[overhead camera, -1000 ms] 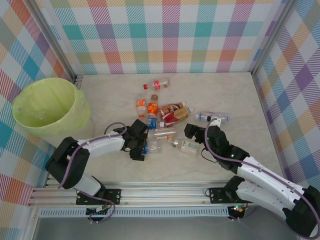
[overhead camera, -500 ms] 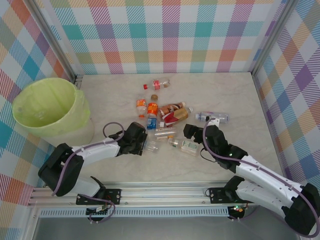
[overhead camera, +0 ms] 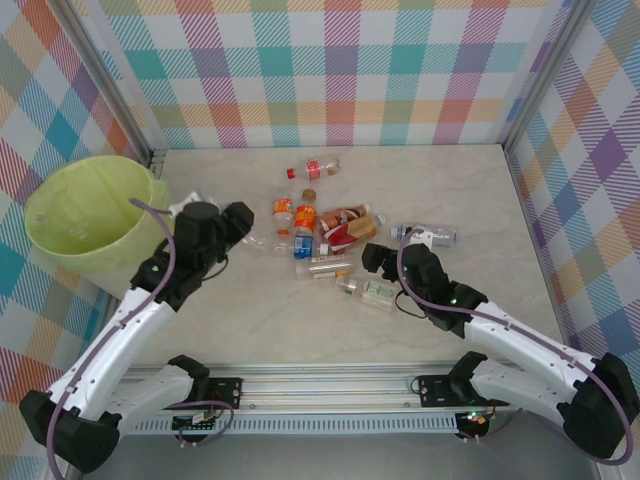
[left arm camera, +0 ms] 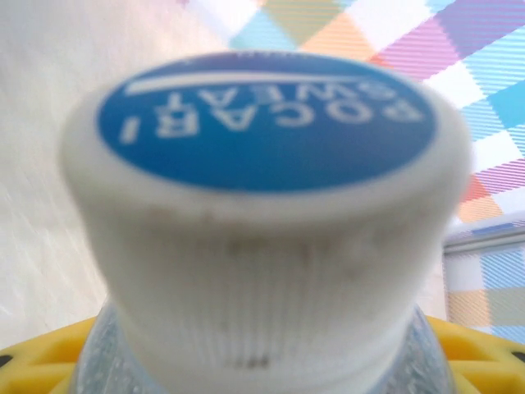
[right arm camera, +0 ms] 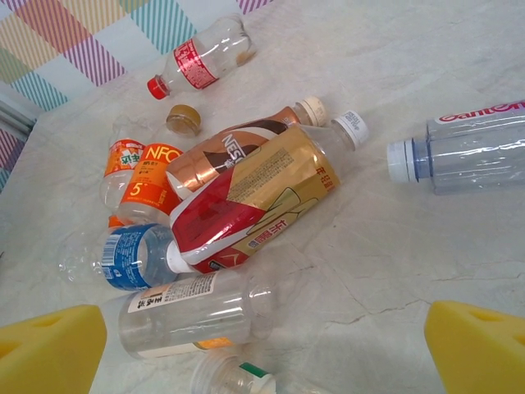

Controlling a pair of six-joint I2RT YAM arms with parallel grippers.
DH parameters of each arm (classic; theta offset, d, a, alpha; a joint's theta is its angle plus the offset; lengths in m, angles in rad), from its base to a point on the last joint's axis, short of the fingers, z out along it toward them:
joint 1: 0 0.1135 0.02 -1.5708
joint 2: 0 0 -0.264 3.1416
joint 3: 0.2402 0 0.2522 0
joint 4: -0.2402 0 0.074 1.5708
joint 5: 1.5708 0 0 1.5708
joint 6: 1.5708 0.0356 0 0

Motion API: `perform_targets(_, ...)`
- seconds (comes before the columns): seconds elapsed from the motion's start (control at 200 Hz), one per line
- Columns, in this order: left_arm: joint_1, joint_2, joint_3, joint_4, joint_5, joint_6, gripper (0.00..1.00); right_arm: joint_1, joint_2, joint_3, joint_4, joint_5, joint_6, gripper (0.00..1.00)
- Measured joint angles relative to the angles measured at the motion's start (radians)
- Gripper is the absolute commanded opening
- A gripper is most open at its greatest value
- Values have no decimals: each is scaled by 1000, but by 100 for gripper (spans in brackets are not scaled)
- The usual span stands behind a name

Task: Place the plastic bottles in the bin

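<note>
Bin [overhead camera: 130, 255], round and lined with a translucent lime-green plastic bag, stands at the left edge of the bench [overhead camera: 480, 200], mouth up. Just to its right in the view from above, my left gripper [overhead camera: 235, 225] is clenched on a clear plastic bottle [left arm camera: 271, 361]. My wrist camera looks almost straight at its ribbed white cap [left arm camera: 271, 246], whose blue top reads POCARI SWEAT, and my yellow pads [left arm camera: 41, 361] sit on either side of the neck.

Around the middle of the bench the other plastic bottles lie on their sides in a loose cluster. Toward the far edge, a little apart, is a red-capped bottle with a red label [right arm camera: 201, 57], with another bottle's gold cap [right arm camera: 182, 119] near it. A pair of orange-labelled bottles [right arm camera: 135, 176] lies side by side against a copper-brown bottle [right arm camera: 246, 139], which touches a bottle wrapped in gold and red [right arm camera: 254, 197]. A blue-labelled bottle [right arm camera: 131, 254] lies on the near side of the orange pair, with a clear bottle with a white label [right arm camera: 189, 312] just beside it. A clear bottle with a green band [overhead camera: 372, 292] lies just beside my right gripper [overhead camera: 368, 255], which is spread wide and grasps nothing.

Further right, apart from the cluster, lies a clear bottle with a pale cap and red lettering [right arm camera: 467, 148].
</note>
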Motion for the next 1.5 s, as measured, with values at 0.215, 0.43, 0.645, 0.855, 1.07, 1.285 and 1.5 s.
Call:
perform_targets(0.215,134,113,323,-135,-101,280,43,0,45,40,12,-16,4,100)
perform_targets(0.43,288,200,489,-184,-213,438,43,0,52,44,22,-26,15,100)
perform_targets(0.645,473,204,552,-196,-278,505,43,0,65,50,27,-28,16,100)
perform_targets(0.855,663,231,583,-202,-247,505,43,0,105,61,35,-40,16,100)
perform_targets(1.07,778,256,571,-229,-209,491,46,0,107,65,44,-43,0,100)
perform_targets(1.285,788,262,478,-261,-210,477,52,0,98,84,20,-37,-30,100)
perform_targets(1.5,789,262,400,-293,-180,445,68,0,82,100,-46,-30,-54,100)
